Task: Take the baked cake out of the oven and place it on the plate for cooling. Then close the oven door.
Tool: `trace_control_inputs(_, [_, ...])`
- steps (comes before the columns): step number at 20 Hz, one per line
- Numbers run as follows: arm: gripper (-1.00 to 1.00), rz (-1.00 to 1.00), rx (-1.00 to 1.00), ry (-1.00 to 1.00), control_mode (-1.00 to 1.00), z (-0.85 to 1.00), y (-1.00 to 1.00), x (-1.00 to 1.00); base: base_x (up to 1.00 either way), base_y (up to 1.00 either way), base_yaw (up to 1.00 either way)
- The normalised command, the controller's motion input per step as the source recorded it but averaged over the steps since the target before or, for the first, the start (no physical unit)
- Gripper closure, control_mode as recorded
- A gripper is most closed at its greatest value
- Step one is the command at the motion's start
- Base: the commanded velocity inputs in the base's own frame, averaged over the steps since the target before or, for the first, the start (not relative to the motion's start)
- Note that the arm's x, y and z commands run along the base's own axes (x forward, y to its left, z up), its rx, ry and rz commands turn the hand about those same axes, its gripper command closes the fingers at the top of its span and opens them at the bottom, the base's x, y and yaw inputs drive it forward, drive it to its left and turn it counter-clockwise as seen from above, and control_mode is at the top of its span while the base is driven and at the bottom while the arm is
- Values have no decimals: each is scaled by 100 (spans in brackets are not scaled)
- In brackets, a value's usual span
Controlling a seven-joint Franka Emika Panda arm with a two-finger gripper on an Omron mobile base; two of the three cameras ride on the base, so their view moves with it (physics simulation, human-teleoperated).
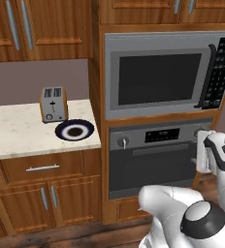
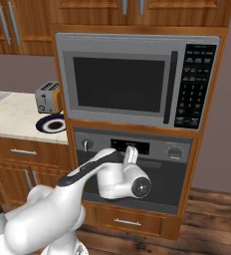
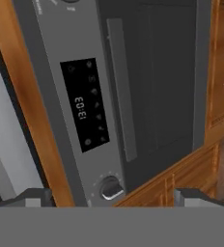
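Kitchen wall unit, closed oven door [image 3: 157, 91], spread pincer [image 3: 114, 195] just before its handle [image 3: 121, 91].

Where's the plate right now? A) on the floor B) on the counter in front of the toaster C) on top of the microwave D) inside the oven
B: the plate lies on the pale counter, just in front of the toaster, left of the shut oven door.

Home kitchen — wood cabinets [image 1: 41, 198], built-in oven [image 1: 155, 160], microwave [image 1: 163, 75], toaster [image 1: 53, 103]
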Motion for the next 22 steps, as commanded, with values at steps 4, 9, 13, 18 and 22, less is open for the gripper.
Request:
trace_control_inputs(4, [-100,0,4,-9,-100,-38,-6,17,0,0,0])
trace_control_inputs(9, [-100,0,2,-6,-100,-39,-5,17,0,0,0])
trace_control_inputs(13, [-100,0,2,-6,-100,-22,-11,15,0,0,0])
trace_control_inputs(18, [-100,0,1,-8,-100,-11,-12,19,0,0,0])
trace_control_inputs(22, [-100,0,1,-5,-100,-10,-9,26,0,0,0])
